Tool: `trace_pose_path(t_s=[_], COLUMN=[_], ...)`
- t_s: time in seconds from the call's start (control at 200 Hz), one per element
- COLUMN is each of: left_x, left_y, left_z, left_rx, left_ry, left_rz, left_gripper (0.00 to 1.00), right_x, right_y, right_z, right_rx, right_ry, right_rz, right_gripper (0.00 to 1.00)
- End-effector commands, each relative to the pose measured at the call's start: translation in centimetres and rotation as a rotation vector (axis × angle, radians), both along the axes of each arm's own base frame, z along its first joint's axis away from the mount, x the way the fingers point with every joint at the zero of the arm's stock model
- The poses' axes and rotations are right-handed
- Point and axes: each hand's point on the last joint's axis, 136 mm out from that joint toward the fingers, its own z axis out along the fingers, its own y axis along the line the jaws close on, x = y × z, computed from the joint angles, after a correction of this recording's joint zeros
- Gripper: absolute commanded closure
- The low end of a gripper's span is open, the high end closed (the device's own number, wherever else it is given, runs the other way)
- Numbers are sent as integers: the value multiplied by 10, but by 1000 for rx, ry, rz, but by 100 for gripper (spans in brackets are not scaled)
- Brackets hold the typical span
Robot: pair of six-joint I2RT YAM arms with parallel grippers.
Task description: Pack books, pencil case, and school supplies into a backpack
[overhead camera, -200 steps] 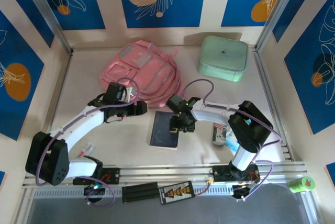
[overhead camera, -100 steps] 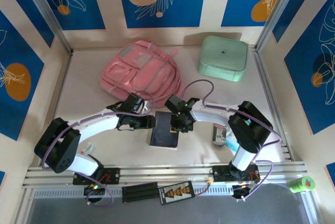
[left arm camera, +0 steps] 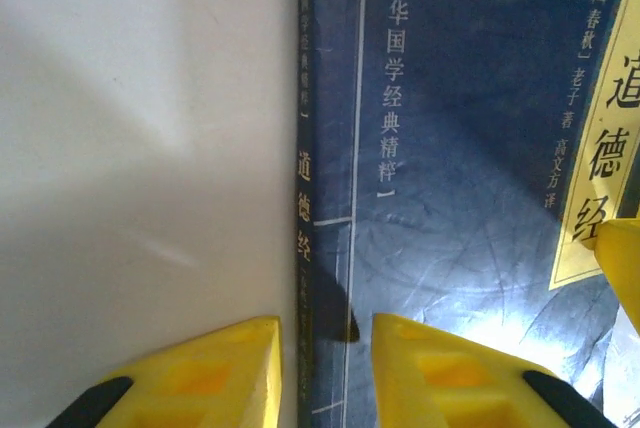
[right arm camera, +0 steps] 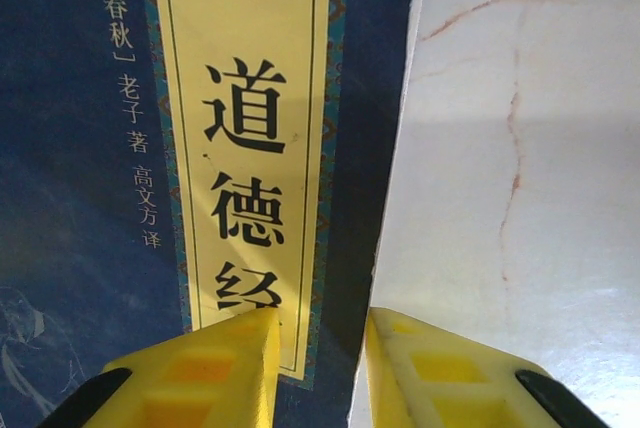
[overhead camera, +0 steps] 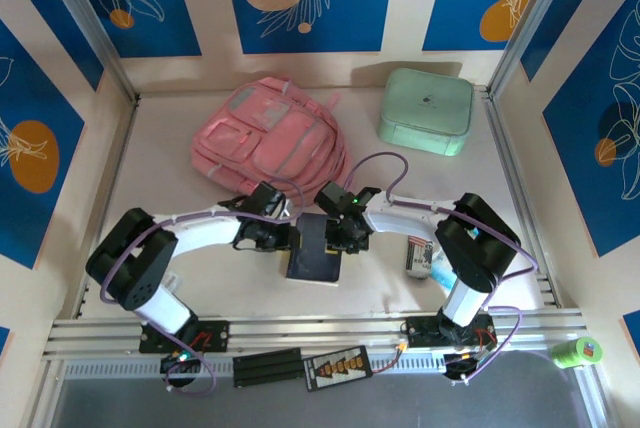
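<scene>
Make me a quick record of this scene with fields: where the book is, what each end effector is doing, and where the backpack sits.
Navy book: flat on table, near side of backpack
Left end effector: fingers astride book's spine edge, grip unclear
Right end effector: fingers astride opposite edge, grip unclear
Backpack: lying flat, left of mint-green box

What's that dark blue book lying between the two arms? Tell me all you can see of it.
The book is thin and navy blue, with a gold label of black Chinese characters and smaller pale ones beside it. It lies flat, cover up, on the pale table, near the pink backpack. The left gripper straddles its spine edge and the right gripper the opposite edge. Whether they pinch it is unclear.
</scene>
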Motion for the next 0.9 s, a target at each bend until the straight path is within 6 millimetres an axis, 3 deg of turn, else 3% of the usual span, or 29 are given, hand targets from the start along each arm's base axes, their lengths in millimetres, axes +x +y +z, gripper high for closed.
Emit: trace_pose_path(t_s=[0.0, 0.245, 0.36, 0.715, 0.895], left_x=[-1, -5, -9, -11, -16], left_y=[-16, -24, -40, -73, -69], left_z=[5, 6, 21, 76, 78], left_rx=[-59, -101, -202, -489, -473], left_ry=[13, 33, 37, -7, -11], left_rz=[-26, -33, -111, -168, -199], left_gripper=[75, 74, 68, 68, 71], right_x=[-7, -7, -7, -10, -10], right_y=[-1, 1, -2, -19, -21], right_z=[-8, -12, -13, -18, -18], right_rx=[-24, -21, -28, -28, -31], right_ry=[35, 45, 42, 42, 40], right_rz=[-2, -9, -27, -113, -119], right_gripper=[71, 72, 76, 80, 80])
